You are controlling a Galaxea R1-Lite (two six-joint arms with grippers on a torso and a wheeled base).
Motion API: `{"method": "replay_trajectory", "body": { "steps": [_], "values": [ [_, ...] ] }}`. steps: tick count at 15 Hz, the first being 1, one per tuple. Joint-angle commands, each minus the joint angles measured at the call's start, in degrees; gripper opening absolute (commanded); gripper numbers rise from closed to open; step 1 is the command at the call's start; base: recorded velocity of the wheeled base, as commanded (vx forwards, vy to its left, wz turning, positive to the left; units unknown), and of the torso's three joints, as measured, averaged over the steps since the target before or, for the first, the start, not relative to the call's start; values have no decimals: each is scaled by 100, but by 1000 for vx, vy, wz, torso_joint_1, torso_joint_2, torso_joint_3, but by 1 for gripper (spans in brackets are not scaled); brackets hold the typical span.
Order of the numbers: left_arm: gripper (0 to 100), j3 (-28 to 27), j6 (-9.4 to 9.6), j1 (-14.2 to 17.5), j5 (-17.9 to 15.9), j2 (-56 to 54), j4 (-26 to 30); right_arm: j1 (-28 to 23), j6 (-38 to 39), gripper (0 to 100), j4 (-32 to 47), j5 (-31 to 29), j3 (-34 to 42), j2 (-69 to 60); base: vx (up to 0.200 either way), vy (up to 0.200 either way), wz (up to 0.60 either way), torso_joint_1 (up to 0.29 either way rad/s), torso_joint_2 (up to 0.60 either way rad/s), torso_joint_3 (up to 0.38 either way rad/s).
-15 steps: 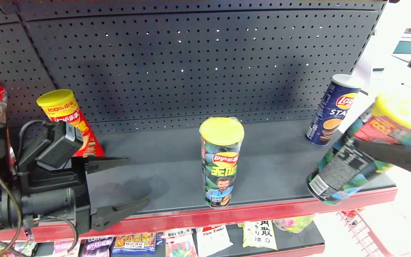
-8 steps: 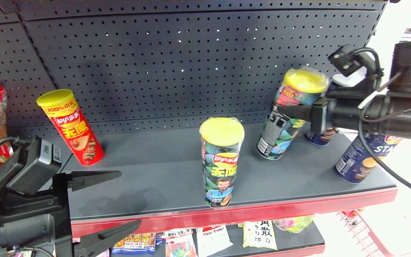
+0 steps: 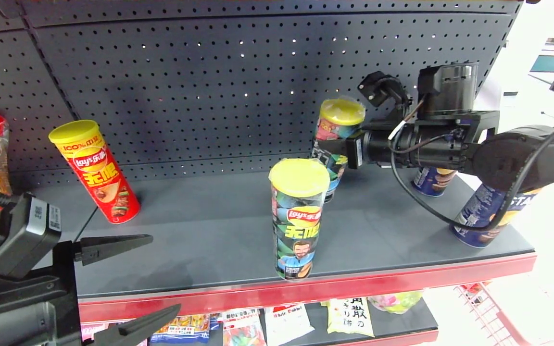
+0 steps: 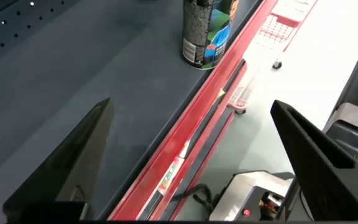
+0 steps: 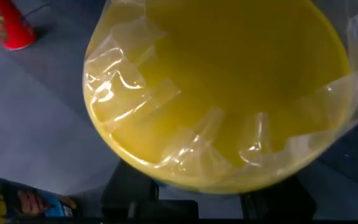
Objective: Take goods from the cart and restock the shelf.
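Note:
My right gripper (image 3: 333,148) is shut on a green chip can with a yellow lid (image 3: 342,111), held slightly tilted over the back of the dark shelf (image 3: 200,240). Its base is hidden behind a second green can (image 3: 298,216) standing upright at the shelf's front edge. The held can's wrapped yellow lid (image 5: 216,87) sits close before the right wrist camera. My left gripper (image 3: 128,283) stands open off the shelf's front left corner, holding nothing; from the left wrist, its gripper (image 4: 191,155) straddles the red shelf lip (image 4: 191,130), with the front green can (image 4: 207,31) farther along.
A red chip can (image 3: 96,173) stands upright on the shelf at the left. Two blue cans (image 3: 433,180) (image 3: 484,216) stand at the shelf's right end, under my right arm. Snack bags (image 3: 286,322) fill the lower shelf. A red wire cart (image 3: 479,307) is at lower right.
My right arm carried the green can from beyond the shelf's right front corner leftward and deeper, to behind the centre can. My left gripper drew back to the left, still open.

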Motion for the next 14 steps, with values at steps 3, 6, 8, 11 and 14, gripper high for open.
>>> {"method": "replay_trajectory", "body": {
  "steps": [3, 6, 8, 11, 14],
  "values": [
    [100, 11, -1, -4, 3, 13, -7, 264, -4, 0, -10, -1, -105, 173, 0, 0, 0, 0, 0, 0],
    [100, 11, -1, -4, 3, 13, -16, 352, -4, 0, -10, -1, -123, 225, 0, 0, 0, 0, 0, 0],
    [100, 11, -10, -4, 3, 21, -7, 396, -4, 0, -10, -1, -114, 269, 0, 0, 0, 0, 0, 0],
    [100, 11, -10, -4, 3, 39, -16, 449, -4, 0, -10, -10, -158, 313, 0, 0, 0, 0, 0, 0],
    [100, 11, -19, -4, 3, 48, -7, 484, -4, 0, -19, -54, -166, 366, 0, 0, 0, 0, 0, 0]
  ]
}}
